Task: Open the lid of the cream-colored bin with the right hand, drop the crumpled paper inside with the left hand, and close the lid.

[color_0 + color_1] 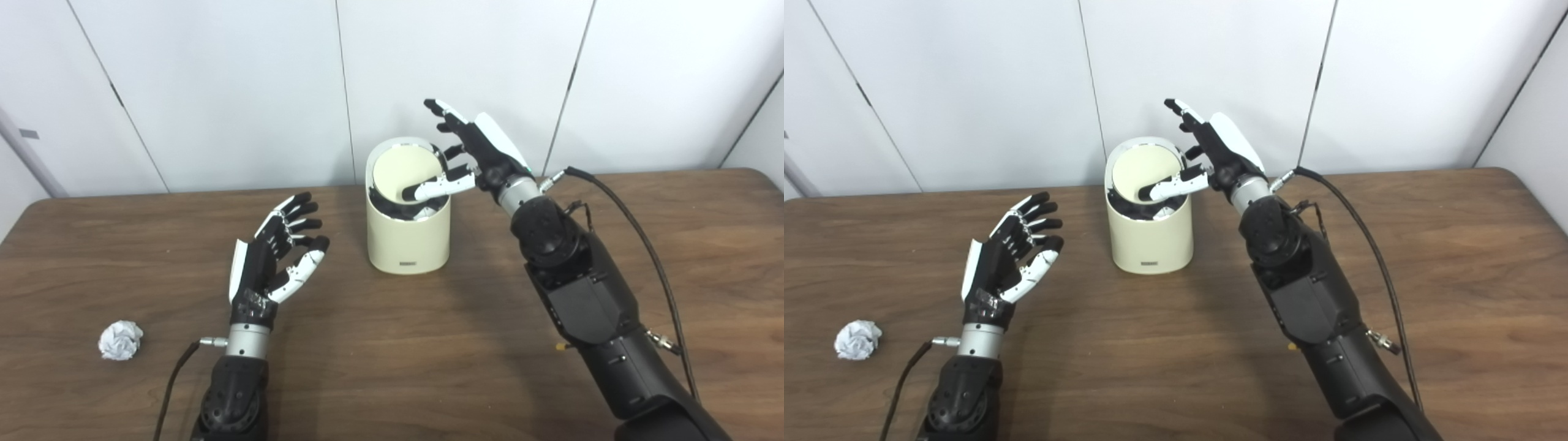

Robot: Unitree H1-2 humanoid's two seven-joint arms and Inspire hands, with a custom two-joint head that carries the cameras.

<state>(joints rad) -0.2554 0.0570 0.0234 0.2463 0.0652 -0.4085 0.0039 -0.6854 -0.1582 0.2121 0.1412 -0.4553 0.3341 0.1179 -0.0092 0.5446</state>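
Left eye view, entry one: we are listing a cream-colored bin that is standing upright on the brown tabletop, near the far edge and roughly at the middle of its width. Its lid is tilting, the near edge dipped down into the body and the far edge raised, so a dark gap is showing along the near rim.

Entry two: our right hand is reaching in from the right side at the top of the bin. Its fingers are spread and pointing upward, holding nothing, while the thumb is lying across the lid and pressing on its lowered side.

Entry three: our left hand is hovering over the tabletop to the left of the bin and apart from it, palm turned toward the bin, fingers apart and extended, gripping nothing.

Entry four: the crumpled paper is lying on the tabletop at the near left, well apart from the bin and clearly left of the left forearm, untouched by either hand.

Entry five: a black cable is running from the right wrist back along the right arm, and a second cable is trailing from the left wrist toward the bottom edge. White wall panels are filling the background.
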